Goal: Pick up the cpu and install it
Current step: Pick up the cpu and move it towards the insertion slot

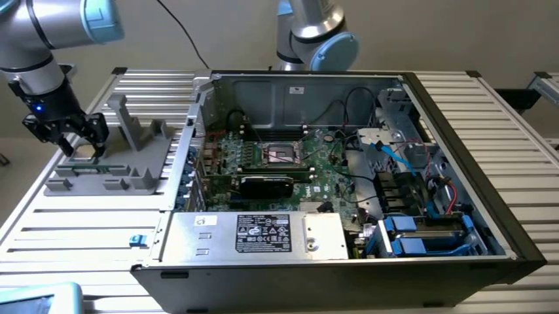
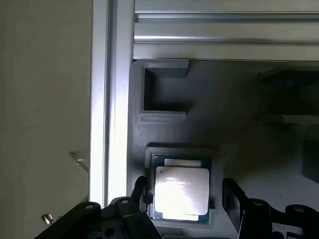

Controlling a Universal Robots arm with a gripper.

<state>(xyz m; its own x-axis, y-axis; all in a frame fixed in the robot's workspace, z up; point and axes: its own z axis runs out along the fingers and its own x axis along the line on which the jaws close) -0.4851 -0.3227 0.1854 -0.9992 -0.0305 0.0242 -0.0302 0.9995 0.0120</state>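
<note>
1. The fingers of the tool (image 1: 81, 153) straddle the grey holder (image 1: 140, 160) and leave its pocket in sight in the exterior view.
2. Up close on that holder, glare washes out the lettering on the cpu (image 2: 182, 193).
3. To the exterior view's right of the holder, the print on the black label (image 1: 264, 233) is too small to read.
4. Above the holder, the arm (image 1: 39, 39) is cut off by the picture's edge.

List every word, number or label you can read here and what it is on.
Nothing is legible.
cpu: faint print on its metal top, washed out by glare.
black label on the silver box: white print, too small.
white sticker on the back wall of the case: too small.
</note>
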